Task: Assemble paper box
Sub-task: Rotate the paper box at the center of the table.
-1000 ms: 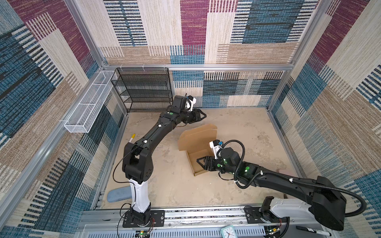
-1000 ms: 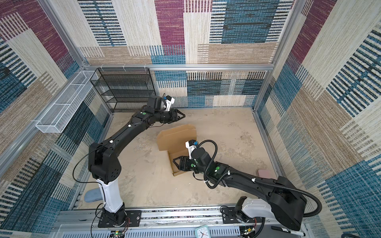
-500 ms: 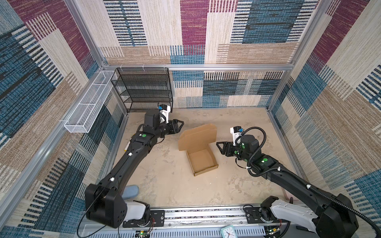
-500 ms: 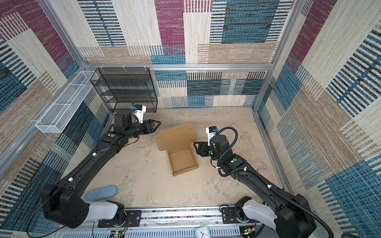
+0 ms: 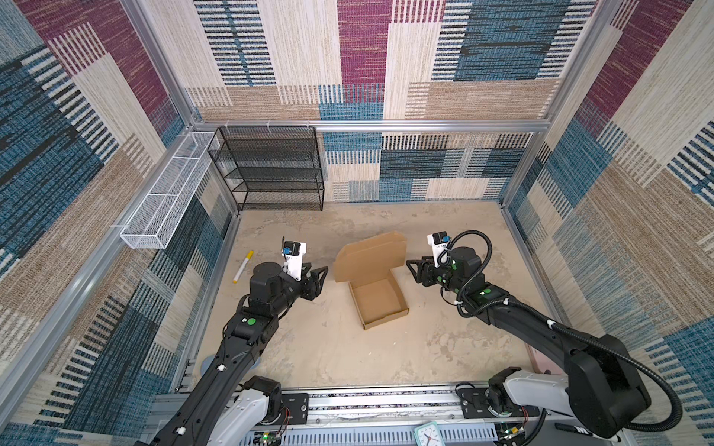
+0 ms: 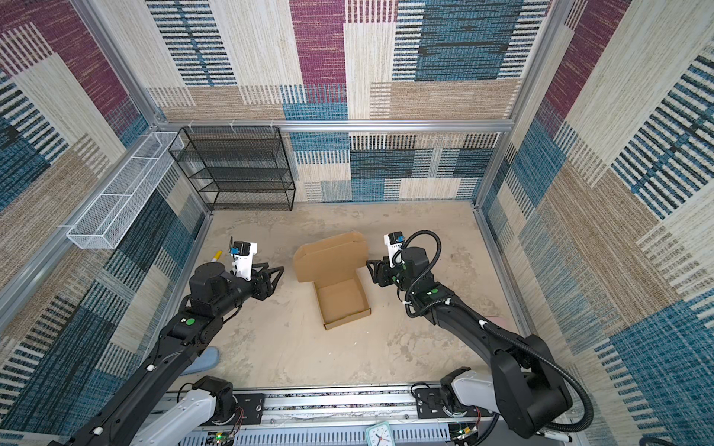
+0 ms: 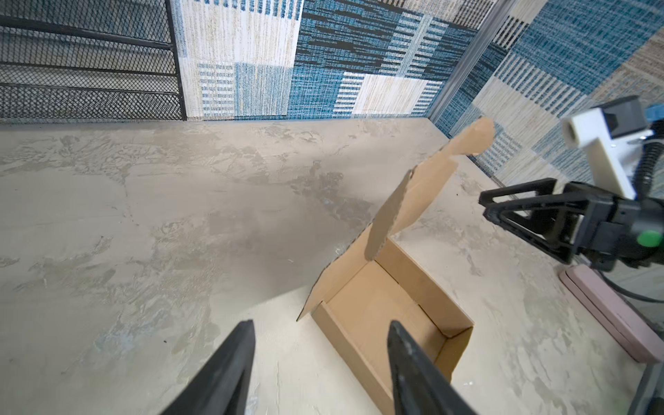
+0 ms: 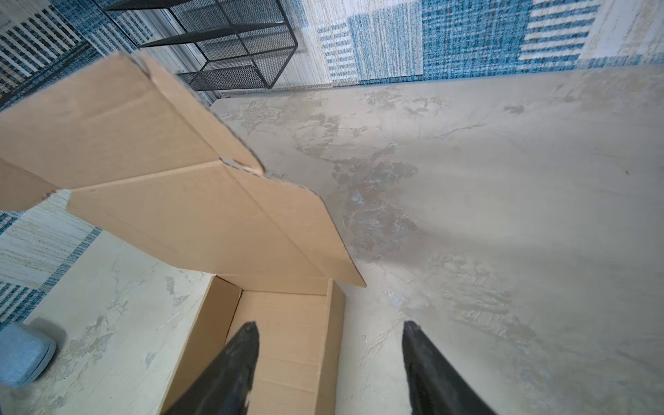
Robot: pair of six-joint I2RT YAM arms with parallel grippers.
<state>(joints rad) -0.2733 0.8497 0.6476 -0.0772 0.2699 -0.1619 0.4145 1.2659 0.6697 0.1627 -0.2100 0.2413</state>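
The paper box (image 5: 378,303) is a brown cardboard tray lying mid-floor in both top views, its lid (image 5: 371,256) standing up at the far side (image 6: 330,256). My left gripper (image 5: 321,270) hovers open to the left of the box, apart from it. In the left wrist view the fingertips (image 7: 320,322) are spread with nothing between them, the box (image 7: 388,309) just ahead. My right gripper (image 5: 408,263) hangs open to the right of the lid, not touching. In the right wrist view the box shows beyond its spread fingertips (image 8: 330,323) and to the left.
A black mesh shelf (image 5: 270,170) stands at the back left, with a white wire basket (image 5: 166,193) on the left wall. A yellow marker (image 5: 242,266) lies left of my left arm. A blue pad (image 6: 204,357) and a pink pad (image 7: 611,312) lie near the front corners.
Both arms have drawn back from the box: the left gripper from the lid's far edge toward the left, the right gripper from the tray toward the right. The box stays put, lid up.
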